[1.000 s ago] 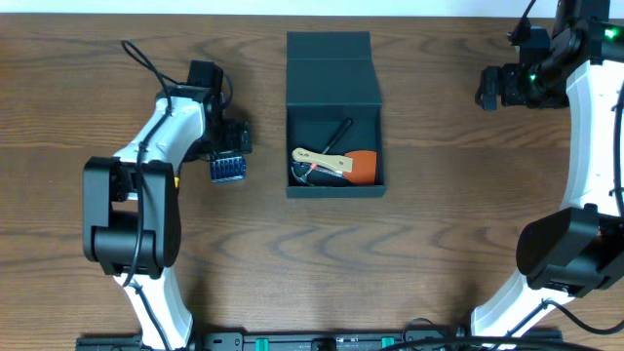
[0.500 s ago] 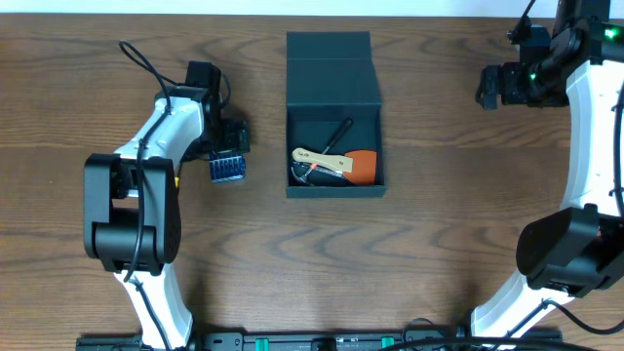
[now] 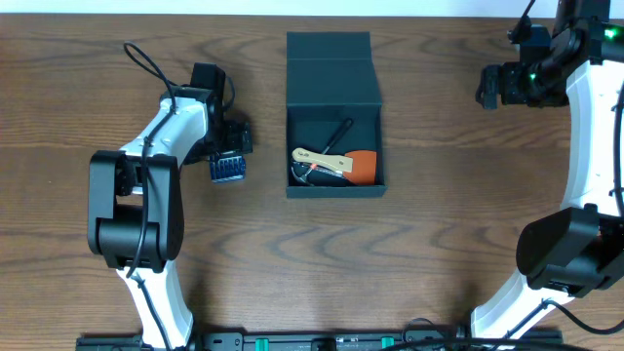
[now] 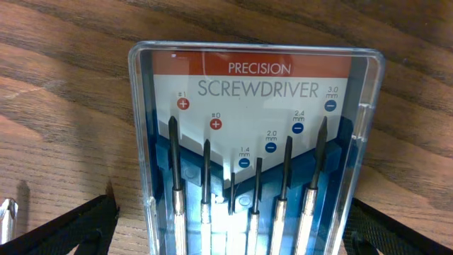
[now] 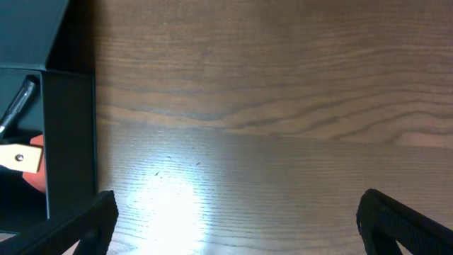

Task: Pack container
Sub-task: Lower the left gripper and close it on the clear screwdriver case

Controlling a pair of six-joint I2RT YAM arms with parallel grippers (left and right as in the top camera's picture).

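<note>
The container (image 3: 334, 68), a dark teal-black box, lies open at the table's middle with its flap lid folded back. Inside are a black pen (image 3: 338, 135), a wooden-handled tool (image 3: 322, 160) and something orange (image 3: 364, 166). To its left lies a clear blue-and-red precision screwdriver case (image 3: 227, 168) (image 4: 255, 142). My left gripper (image 3: 228, 154) (image 4: 230, 227) is open and straddles the case's near end, its fingers (image 4: 78, 227) standing apart from the case's sides. My right gripper (image 3: 485, 88) (image 5: 237, 219) is open over bare wood right of the container, whose wall (image 5: 67, 134) shows at the left of its view.
The brown wooden table (image 3: 439, 244) carries only the container, the case and a small metal-tipped object left of the case. The left arm's cable (image 3: 146, 63) loops above the arm. The right arm (image 3: 585, 127) stands along the right edge.
The left arm has shifted very slightly. The case, the container and the right arm stay where they were.
</note>
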